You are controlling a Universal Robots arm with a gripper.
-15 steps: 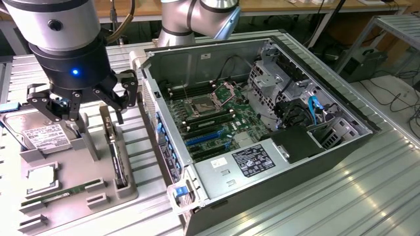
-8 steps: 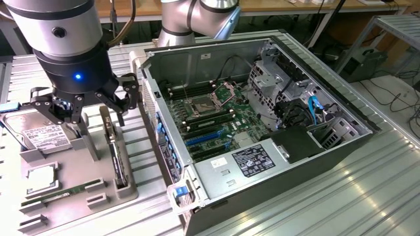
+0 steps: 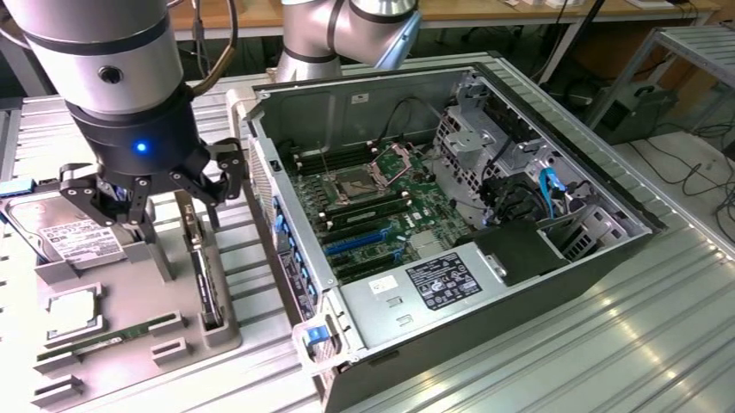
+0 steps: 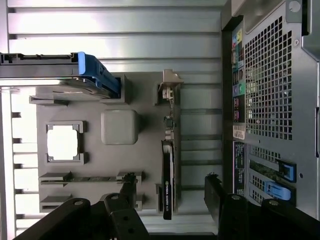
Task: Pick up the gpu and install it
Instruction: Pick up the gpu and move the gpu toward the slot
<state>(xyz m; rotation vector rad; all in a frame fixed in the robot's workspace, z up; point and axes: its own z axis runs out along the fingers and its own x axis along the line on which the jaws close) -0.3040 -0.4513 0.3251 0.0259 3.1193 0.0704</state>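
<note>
Above the grey plastic holder, your black gripper hangs, jaws spread, over the thin dark gpu card; perhaps misaligned, it could strike the card's edge.

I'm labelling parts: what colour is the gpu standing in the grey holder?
The gpu is black, with a silver bracket at one end; clearest in the wrist view.

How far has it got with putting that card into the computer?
Nothing looks done yet: the gpu stands in its grey holder. The open gripper hovers over it, not gripping. Lifting it and seating it in the computer case remain.
</note>
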